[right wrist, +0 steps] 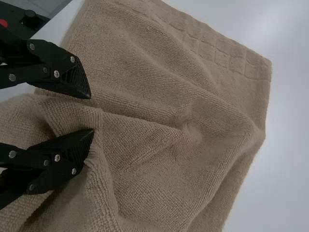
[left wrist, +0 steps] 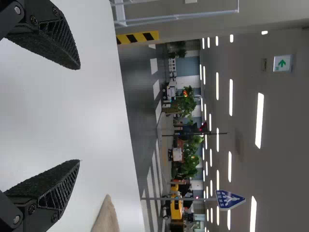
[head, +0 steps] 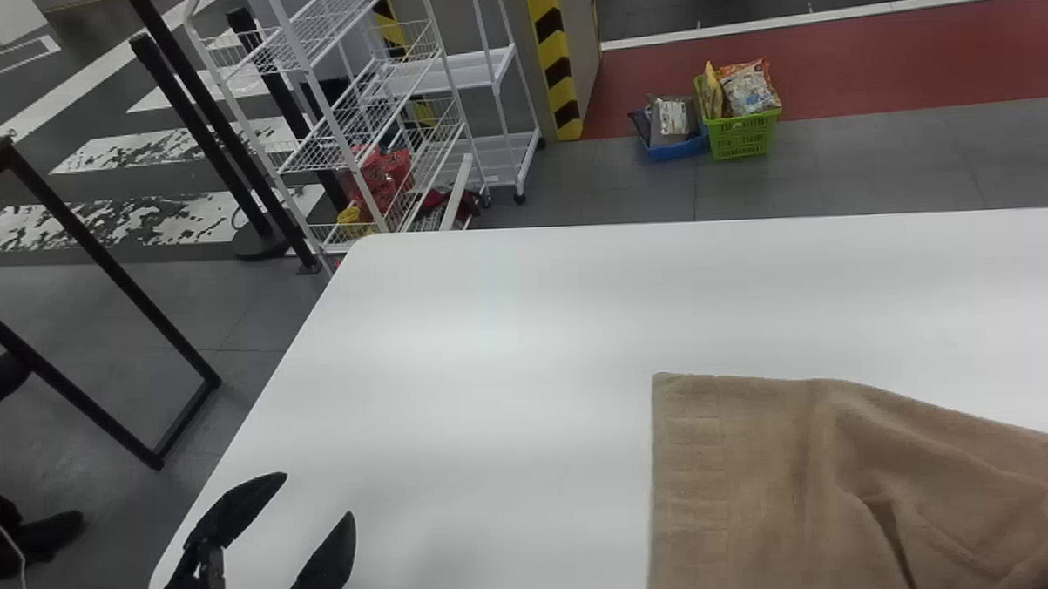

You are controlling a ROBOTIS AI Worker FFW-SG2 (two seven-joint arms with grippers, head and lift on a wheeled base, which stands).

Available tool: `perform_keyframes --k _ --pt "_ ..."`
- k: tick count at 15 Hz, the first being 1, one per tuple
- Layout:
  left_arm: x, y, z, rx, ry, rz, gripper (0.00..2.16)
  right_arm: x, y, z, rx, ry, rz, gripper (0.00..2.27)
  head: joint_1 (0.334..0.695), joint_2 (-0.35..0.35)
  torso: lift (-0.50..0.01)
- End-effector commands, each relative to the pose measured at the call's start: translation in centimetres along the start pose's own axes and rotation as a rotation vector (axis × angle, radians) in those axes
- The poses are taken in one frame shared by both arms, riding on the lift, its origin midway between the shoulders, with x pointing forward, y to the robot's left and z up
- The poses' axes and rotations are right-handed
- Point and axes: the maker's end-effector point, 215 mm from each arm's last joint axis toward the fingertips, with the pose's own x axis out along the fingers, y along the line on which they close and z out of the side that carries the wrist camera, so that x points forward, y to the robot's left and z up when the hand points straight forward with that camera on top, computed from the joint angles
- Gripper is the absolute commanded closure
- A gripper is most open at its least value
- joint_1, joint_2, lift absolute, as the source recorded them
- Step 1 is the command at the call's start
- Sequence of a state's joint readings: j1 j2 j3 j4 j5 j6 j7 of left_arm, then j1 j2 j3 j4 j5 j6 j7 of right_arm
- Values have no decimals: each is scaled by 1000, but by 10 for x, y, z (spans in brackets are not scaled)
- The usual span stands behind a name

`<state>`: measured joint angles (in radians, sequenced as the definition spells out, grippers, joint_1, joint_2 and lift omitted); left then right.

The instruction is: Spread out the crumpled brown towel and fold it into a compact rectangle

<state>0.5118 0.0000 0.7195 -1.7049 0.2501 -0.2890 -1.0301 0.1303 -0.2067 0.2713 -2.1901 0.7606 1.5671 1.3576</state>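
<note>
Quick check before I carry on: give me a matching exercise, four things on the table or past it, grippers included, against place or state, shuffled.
Things:
1. Left gripper
2. Brown towel
3. Right gripper
4. Green basket

Place or state:
A. On the floor beyond the table, holding packets
B. Part shut, among the towel's folds
C. Open, at the table's left part, away from the towel
D. Creased, on the table's right part

Pairs: 1-C, 2-D, 3-B, 4-A
</note>
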Motion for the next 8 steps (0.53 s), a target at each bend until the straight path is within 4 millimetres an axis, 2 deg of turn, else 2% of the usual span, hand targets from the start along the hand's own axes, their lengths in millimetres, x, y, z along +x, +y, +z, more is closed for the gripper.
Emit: perform_keyframes --k 1,2,6,8 --pt "-2 1 -1 -1 1 6 137 15 26 7 -4 5 68 701 695 350 -127" --pt "-1 0 -1 -3 2 4 137 22 38 12 -8 6 101 701 695 350 -127" --pt "-1 1 0 0 -1 4 137 51 50 33 12 24 137 697 695 350 -127" --pt "-1 0 0 1 -1 3 137 62 59 50 16 14 159 697 695 350 -127"
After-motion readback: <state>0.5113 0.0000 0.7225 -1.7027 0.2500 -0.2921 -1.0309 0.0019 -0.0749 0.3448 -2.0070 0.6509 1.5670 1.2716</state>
